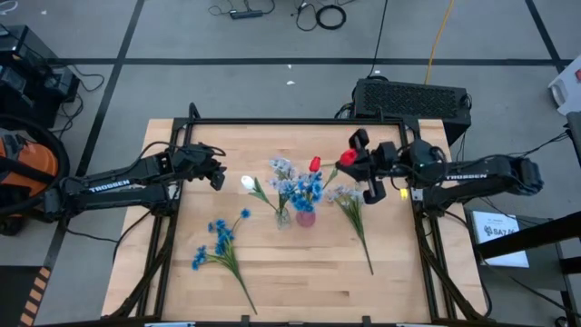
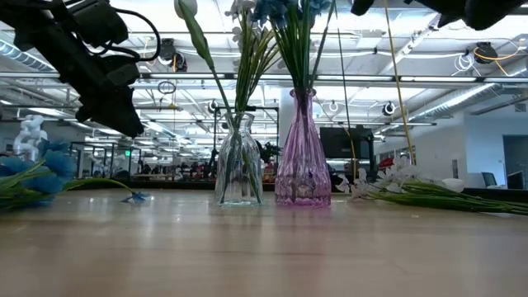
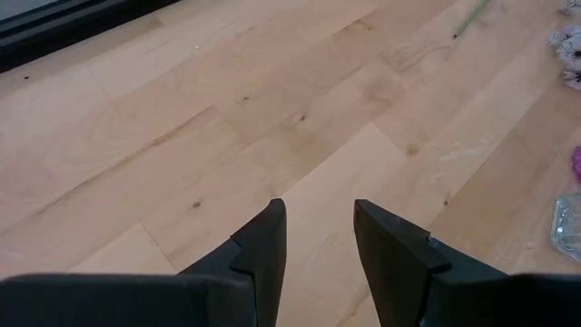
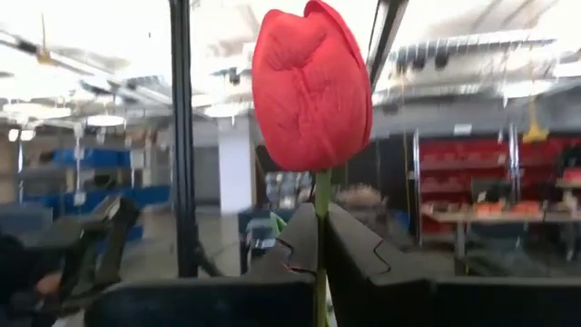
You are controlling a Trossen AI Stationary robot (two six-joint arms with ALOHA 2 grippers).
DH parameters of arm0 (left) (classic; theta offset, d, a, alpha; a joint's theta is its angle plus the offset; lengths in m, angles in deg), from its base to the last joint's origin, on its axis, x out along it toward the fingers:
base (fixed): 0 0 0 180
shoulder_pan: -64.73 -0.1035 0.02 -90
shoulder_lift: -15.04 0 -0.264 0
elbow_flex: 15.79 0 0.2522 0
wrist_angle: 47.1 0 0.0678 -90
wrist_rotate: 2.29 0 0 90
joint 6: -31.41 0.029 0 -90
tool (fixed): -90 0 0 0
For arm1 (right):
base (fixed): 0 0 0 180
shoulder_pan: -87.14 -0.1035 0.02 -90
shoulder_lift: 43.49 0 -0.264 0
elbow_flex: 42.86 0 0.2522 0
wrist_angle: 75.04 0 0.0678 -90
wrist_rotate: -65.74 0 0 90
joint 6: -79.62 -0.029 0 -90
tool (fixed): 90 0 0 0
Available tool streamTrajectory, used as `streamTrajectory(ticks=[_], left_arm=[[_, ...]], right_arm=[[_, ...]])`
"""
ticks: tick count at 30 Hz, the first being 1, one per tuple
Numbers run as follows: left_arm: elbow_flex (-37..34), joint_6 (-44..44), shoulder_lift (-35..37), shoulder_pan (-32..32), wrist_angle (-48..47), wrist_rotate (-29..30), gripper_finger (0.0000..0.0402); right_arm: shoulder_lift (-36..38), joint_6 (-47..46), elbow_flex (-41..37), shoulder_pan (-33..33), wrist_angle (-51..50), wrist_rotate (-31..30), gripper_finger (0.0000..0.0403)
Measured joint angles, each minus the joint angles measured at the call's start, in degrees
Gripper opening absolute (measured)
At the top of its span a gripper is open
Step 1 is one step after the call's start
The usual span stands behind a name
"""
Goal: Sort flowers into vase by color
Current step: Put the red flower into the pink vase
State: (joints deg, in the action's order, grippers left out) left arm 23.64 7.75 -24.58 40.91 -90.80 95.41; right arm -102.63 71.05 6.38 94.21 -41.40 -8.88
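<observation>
Nearest the table's front edge, a blue spray [image 1: 218,247] lies left of the pink vase [image 1: 305,216], a pale spray [image 1: 354,211] just right of it. Farther back, the right gripper [image 1: 356,160] clamps a red tulip [image 4: 311,86] upright, right of the vase; the left gripper [image 1: 218,174] hovers left, fingers apart, empty

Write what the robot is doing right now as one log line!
right gripper: shut on red tulip, above table | left gripper: open, empty | pink vase: blue flowers in
</observation>
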Motion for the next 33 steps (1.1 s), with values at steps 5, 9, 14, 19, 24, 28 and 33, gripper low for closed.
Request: streamTrajectory(ticks=[5, 9, 14, 19, 24, 28, 33], left_arm=[[0.0, 0.0, 0.0, 0.0, 0.0, 0.0, 0.0137], [0.0, 0.0, 0.0, 0.0, 0.0, 0.0, 0.0137], [0.0, 0.0, 0.0, 0.0, 0.0, 0.0, 0.0137], [0.0, 0.1, 0.0, 0.0, 0.0, 0.0, 0.0137], [0.0, 0.5, 0.0, 0.0, 0.0, 0.0, 0.0137], [0.0, 0.5, 0.0, 0.0, 0.0, 0.0, 0.0137], [0.0, 0.6, 0.0, 0.0, 0.0, 0.0, 0.0137]], right_arm=[[-3.5, 0.3, 3.4, -1.1, -5.8, -0.1, 0.0], [-6.1, 0.3, 4.6, -1.8, -6.2, -0.1, 0.0], [-7.2, 0.4, 4.5, -2.7, -7.9, 0.0, 0.0], [-6.9, 2.3, 4.5, -3.1, -12.6, -0.2, 0.0], [-7.3, 2.4, 4.5, -3.1, -16.5, -0.5, 0.0], [-7.3, 3.3, 4.5, -3.1, -19.0, -1.6, 0.0], [-7.4, 3.3, 4.5, -3.1, -19.9, -2.3, 0.0]])
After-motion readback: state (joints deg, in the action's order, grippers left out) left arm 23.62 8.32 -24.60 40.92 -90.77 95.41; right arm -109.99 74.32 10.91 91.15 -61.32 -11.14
